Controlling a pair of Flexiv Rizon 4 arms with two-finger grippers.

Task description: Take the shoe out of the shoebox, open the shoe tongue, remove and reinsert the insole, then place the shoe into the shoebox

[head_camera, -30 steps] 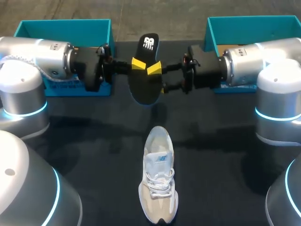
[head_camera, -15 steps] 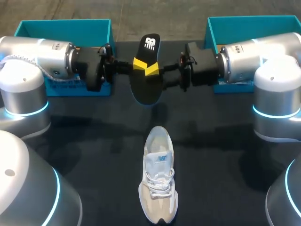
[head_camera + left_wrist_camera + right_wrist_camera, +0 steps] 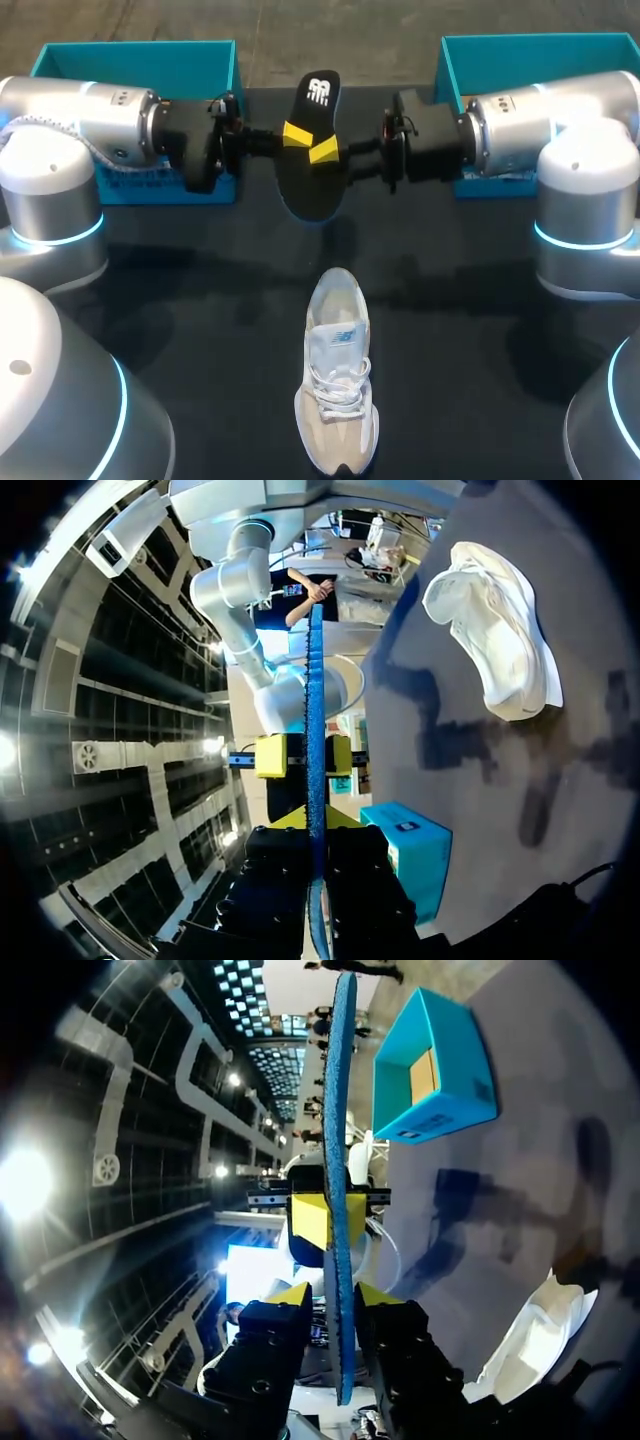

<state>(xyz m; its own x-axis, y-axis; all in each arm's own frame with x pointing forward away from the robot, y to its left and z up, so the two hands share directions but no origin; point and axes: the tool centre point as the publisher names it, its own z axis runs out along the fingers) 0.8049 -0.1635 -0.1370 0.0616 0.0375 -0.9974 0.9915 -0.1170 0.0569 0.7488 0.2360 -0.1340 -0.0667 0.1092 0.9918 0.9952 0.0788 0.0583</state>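
Two teal boxes, two arms, one insole and one shoe on a dark desk.

Left to right: the left teal box stands open at the far left corner. The left arm lies level in front of it, reaching toward the middle. The insole is held clear of the desk at the far middle, black face to the camera, one end toward the far edge and the other toward the shoe. The right arm reaches in level from the other side. Behind it the right teal box stands open at the far right corner. The shoe, pale grey and laced, lies on its sole at the near middle, well apart from both boxes, in line with the insole.

Left jaws: narrow, pressed on the insole from both faces. In the left wrist view the insole stands edge-on as a thin blue line between the yellow fingertips. The right wrist view shows those pads flush against it.

Right jaws: wider, straddling the same insole just beside the left pair. A yellow fingertip stands off one face with a gap showing; the other lies close to the opposite face.

The two pairs of jaws meet the insole at its middle, from opposite edges.
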